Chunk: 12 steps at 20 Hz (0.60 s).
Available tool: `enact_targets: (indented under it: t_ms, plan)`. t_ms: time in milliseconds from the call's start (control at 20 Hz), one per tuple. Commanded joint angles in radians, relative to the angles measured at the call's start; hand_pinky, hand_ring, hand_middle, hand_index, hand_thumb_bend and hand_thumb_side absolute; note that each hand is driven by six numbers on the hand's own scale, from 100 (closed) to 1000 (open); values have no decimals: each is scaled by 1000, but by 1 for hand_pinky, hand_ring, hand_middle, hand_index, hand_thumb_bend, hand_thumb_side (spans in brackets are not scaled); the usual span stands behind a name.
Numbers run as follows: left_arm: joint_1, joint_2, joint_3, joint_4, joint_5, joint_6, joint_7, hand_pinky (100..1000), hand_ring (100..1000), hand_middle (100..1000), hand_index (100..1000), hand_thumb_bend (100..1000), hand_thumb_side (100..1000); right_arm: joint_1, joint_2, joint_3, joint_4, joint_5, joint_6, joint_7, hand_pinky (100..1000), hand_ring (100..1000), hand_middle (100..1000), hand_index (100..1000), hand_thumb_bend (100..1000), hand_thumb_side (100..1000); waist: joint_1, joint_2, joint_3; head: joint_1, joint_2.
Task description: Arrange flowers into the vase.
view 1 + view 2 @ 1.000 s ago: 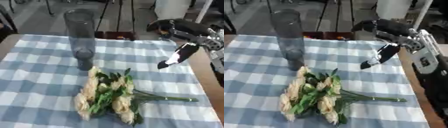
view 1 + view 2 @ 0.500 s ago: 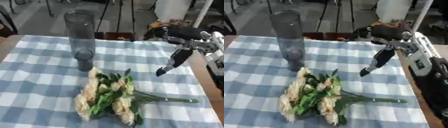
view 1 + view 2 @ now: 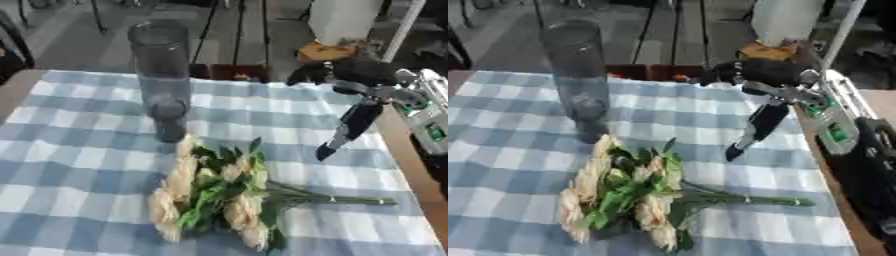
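- A table [image 3: 79,165] covered with a blue and white checked cloth [image 3: 52,150] carries the things; bare wood shows along its right edge and at its far left corner.
- A tall, clear glass vase [image 3: 162,75] stands upright toward the far left part of the table, with a thick, dark base. Nothing can be seen inside it.
- A bunch of flowers [image 3: 214,192] lies flat on the cloth near the middle of the table, just in front of the vase. The nearest cream bloom is close to the vase's base; whether they touch cannot be told.
- The bunch has cream-coloured blooms and green leaves. The blooms point toward the near left, and the green stems [image 3: 337,199] run out toward the right edge of the table.
- The right hand [image 3: 350,125] comes in from the right side, above the far right part of the table. Its black fingers reach out to the left, roughly level, and only the thumb points down toward the cloth, with the tips above the cloth to the right of the flowers and well apart from them.
- That hand holds nothing. Its fingertips do not touch the cloth.
- The right arm [image 3: 824,115] lies along the table's right edge, black with silver and green parts.
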Motion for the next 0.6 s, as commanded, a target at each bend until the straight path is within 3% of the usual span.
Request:
enact_targets:
  t_ms: [50,200,400,600]
  plan:
    - [-8,10,1,-14,3,0,0,565,681,612,891,100,892,-13,-22,-8,-2,30,-330,330,639,837,844,898,1000,602,3,-24,-2,0,-11]
    - [-9,10,1,-14,3,0,0,565,681,611,891,100,892,-6,-18,-6,-4,35,-330,330,629,807,838,896,1000,618,4,-25,-3,1,-11]
    - [-9,10,0,-14,3,0,0,565,681,610,891,100,892,25,-12,-2,-15,-2,-330,330,591,693,781,885,916,671,4,-25,-4,1,-11]
    - [-8,11,1,-14,2,2,1,565,679,609,891,100,891,66,-12,-4,-20,-51,-330,330,517,599,729,873,892,693,3,-27,-7,3,-9]
